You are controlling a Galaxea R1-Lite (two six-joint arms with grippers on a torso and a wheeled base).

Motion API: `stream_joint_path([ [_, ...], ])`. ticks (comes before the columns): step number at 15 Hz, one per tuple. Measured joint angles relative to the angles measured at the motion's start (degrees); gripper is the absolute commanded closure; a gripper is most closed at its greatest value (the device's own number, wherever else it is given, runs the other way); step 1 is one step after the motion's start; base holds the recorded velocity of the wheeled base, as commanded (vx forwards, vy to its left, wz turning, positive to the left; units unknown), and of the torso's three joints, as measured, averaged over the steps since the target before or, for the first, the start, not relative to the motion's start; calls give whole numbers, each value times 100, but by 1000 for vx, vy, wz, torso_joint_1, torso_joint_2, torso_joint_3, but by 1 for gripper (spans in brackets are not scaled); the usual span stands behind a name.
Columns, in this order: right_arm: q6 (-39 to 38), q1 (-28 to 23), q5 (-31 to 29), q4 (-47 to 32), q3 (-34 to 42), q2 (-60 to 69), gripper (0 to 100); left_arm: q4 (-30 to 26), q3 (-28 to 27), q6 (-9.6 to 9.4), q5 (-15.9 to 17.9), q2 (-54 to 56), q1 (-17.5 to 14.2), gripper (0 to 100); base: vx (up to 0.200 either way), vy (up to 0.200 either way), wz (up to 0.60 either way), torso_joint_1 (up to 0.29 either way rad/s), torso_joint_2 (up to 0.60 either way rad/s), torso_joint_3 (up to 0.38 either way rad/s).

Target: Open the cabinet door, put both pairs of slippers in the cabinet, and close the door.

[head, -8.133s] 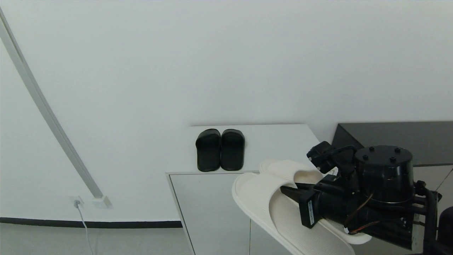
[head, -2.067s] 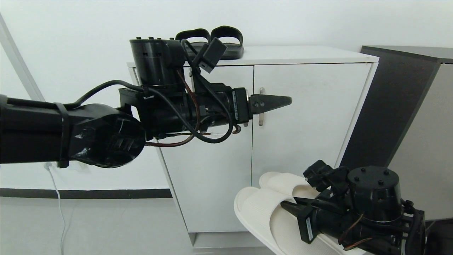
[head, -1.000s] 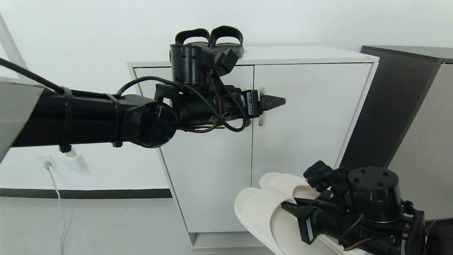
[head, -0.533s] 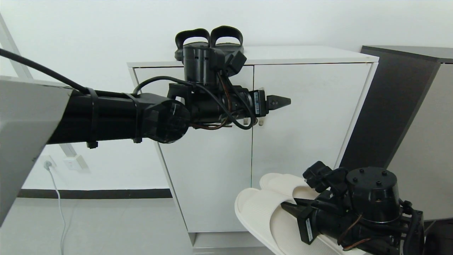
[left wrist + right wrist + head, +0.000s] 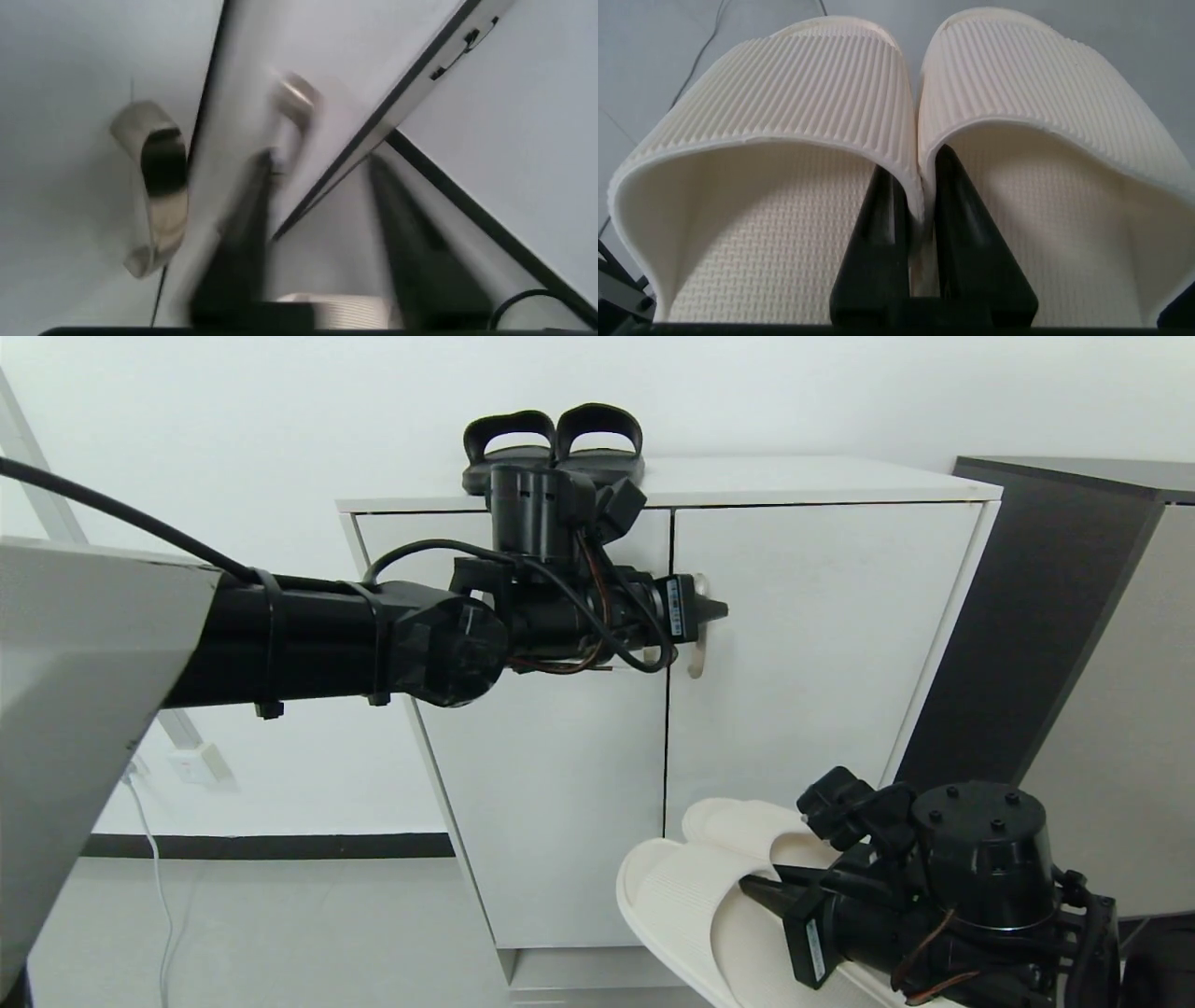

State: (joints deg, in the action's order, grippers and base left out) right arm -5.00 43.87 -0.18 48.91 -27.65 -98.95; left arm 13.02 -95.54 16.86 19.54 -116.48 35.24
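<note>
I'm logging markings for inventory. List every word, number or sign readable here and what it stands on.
None can be read.
White label by the left hand: too small to read.
White label by the right hand: too small to read.
Cabinet, black slippers, white slippers: no print seen.

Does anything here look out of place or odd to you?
Only the black slippers: they sit on top of the white cabinet, a strange spot for footwear. The white slippers are off the floor too, pinched by their inner straps in the right gripper. Nothing looks spilled or damaged.
</note>
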Motion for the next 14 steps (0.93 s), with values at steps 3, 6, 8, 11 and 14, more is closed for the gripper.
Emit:
stream_joint_path([
  [3,0,17,234,0,59,16,100,61,411,76,117,199,11,100,0,0,0,0,0,0],
  [6,11,77,656,0,233,140,100,184,1005,82,145,542,83,100,0,0,0,0,0,0],
  [8,43,179,812,-11,354,290,100,525,1503,88,110,778,157,100,0,0,0,0,0,0],
  [11,76,356,820,-16,483,402,100,1015,2334,99,93,1196,238,100,0,0,0,0,0,0],
  [14,421,414,825,-22,612,433,100,1640,2851,449,88,1510,105,100,0,0,0,0,0,0],
])
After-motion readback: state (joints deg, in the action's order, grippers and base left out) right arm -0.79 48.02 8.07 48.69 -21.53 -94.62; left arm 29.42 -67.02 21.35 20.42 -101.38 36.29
